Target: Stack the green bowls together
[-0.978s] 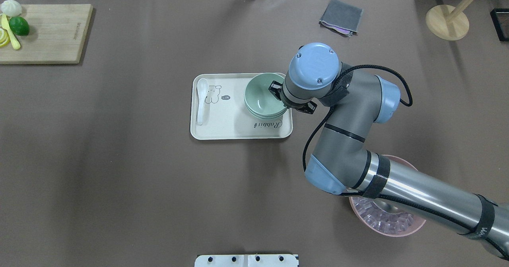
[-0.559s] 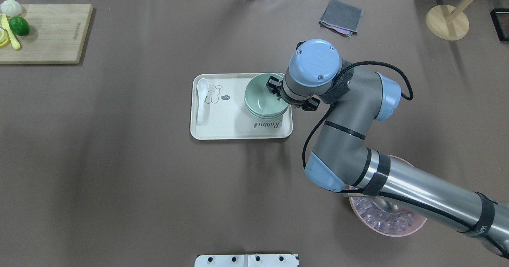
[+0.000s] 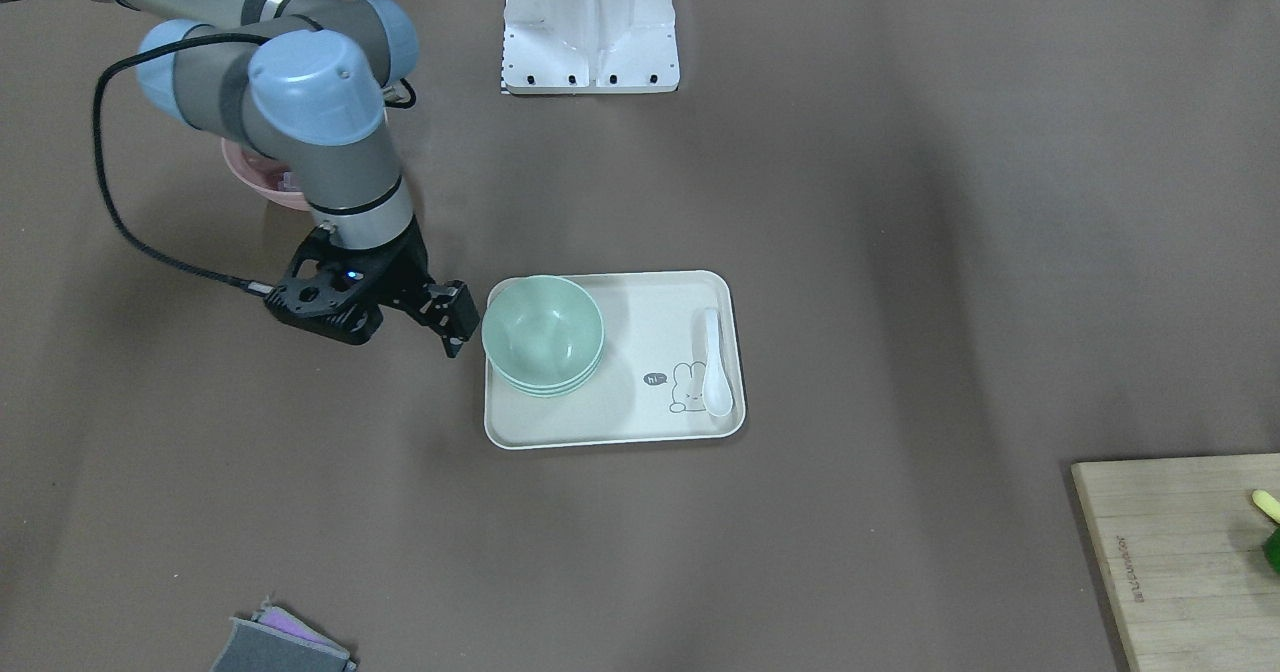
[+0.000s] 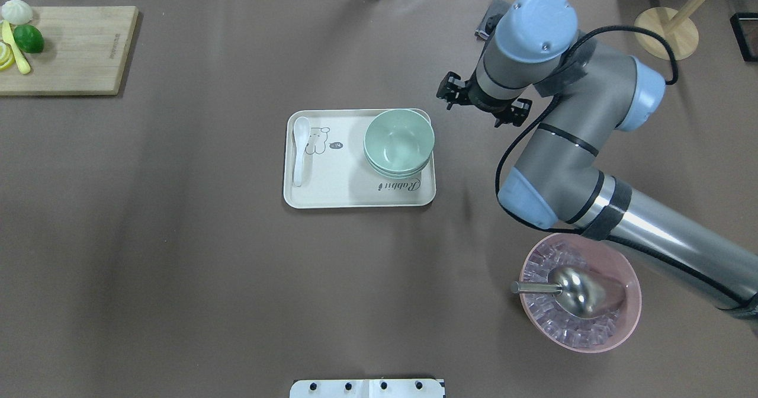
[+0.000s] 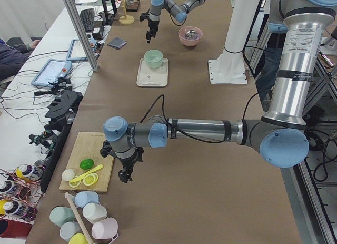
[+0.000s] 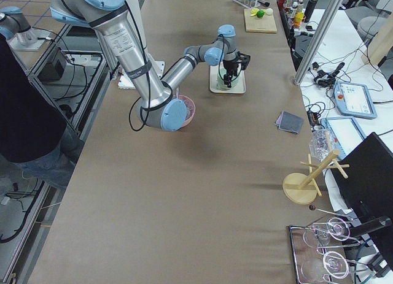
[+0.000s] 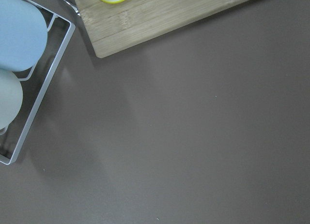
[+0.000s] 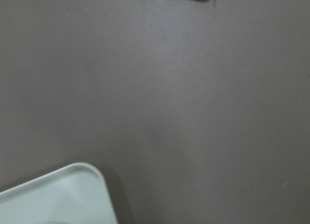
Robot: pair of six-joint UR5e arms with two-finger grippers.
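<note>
The green bowls are nested in one stack at the right end of a cream tray; they also show in the front view and the left side view. My right gripper hangs above the bare table, beyond the tray's far right corner and apart from the stack. It looks open and empty, and in the front view it is just beside the stack. My left gripper shows only in the left side view, by the cutting board; it is open and empty.
A white spoon lies at the tray's left end. A pink bowl with a metal scoop sits at the near right. A grey cloth, a wooden stand and a cutting board with fruit stand along the far edge.
My right gripper has left the stack's right rim and moved away to the far right. The stack stays on the tray. The pink bowl is now uncovered.
</note>
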